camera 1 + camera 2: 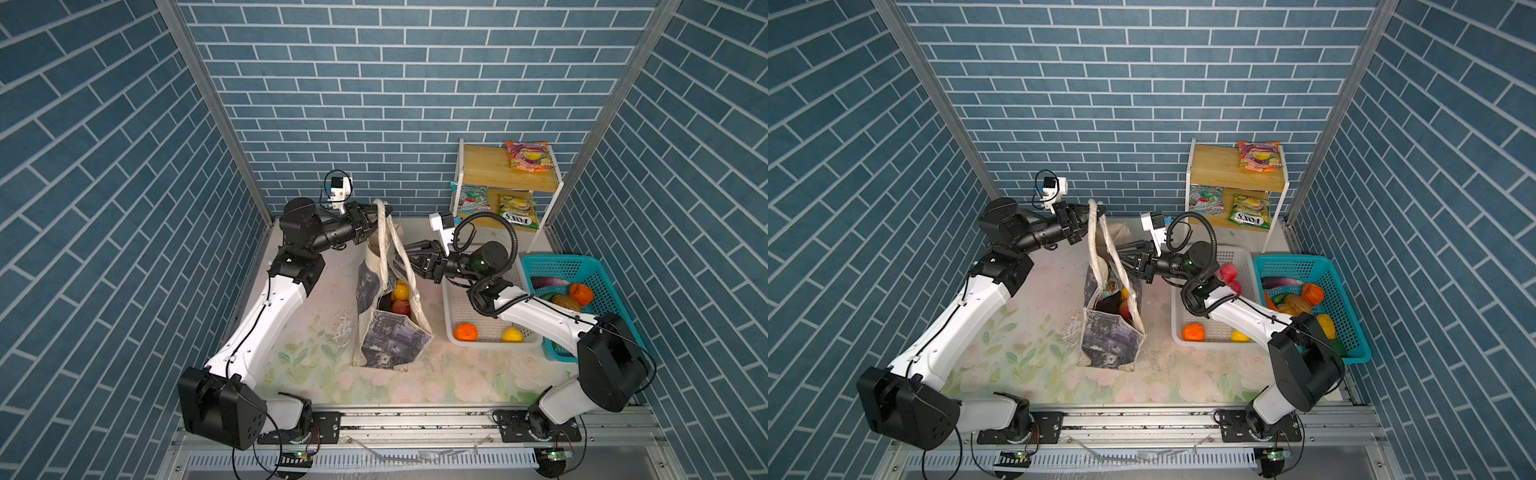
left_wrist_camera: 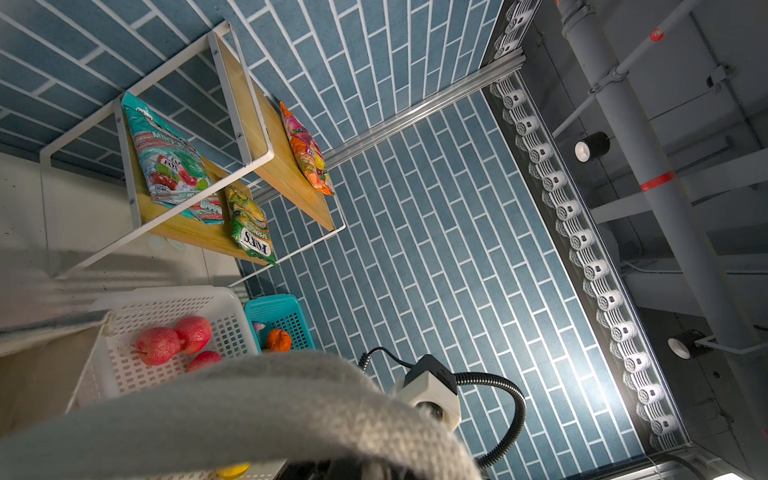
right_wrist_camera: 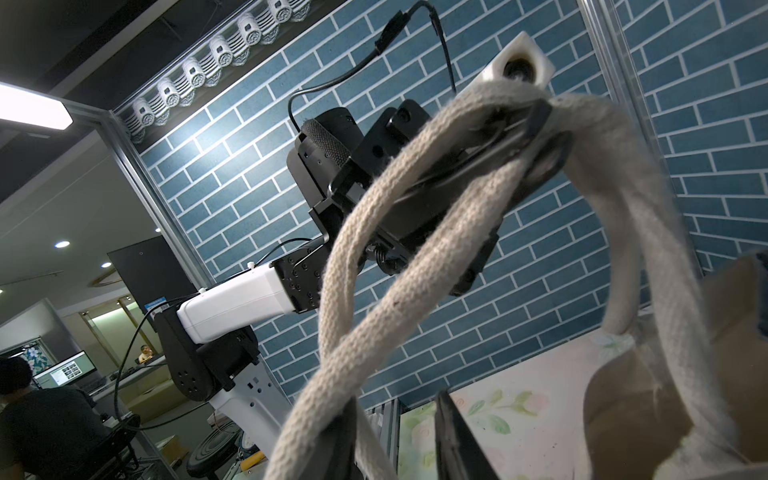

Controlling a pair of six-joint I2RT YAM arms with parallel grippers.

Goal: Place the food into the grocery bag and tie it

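the grocery bag [image 1: 390,336] stands upright in the middle of the flowery table [image 1: 307,365]. fruit [image 1: 400,297] is inside it, so some packing looks done. its strap handles [image 1: 384,237] go up tall above the bag's mouth. i think they are held high so the two straps come together and can be tied.

the left gripper [image 1: 379,212] is clenched on the top of the strap handles, near the back wall. that arm reaches in from the left with a bent elbow and a high, level wrist. in the right wrist view the straps cross over each other below that pinch.

the right gripper [image 1: 409,259] is just beside the straps, lower down. its fingers [image 3: 455,440] stand apart. one strap lies against one of them, but nothing is squeezed. that arm stretches over the white basket [image 1: 451,320] and points sideways at the bag.

more food is not packed yet: an orange [image 1: 466,332] in the white basket, and snack packets [image 1: 530,155] on the shelf [image 1: 486,166]. the teal basket [image 1: 552,266] sits further right.
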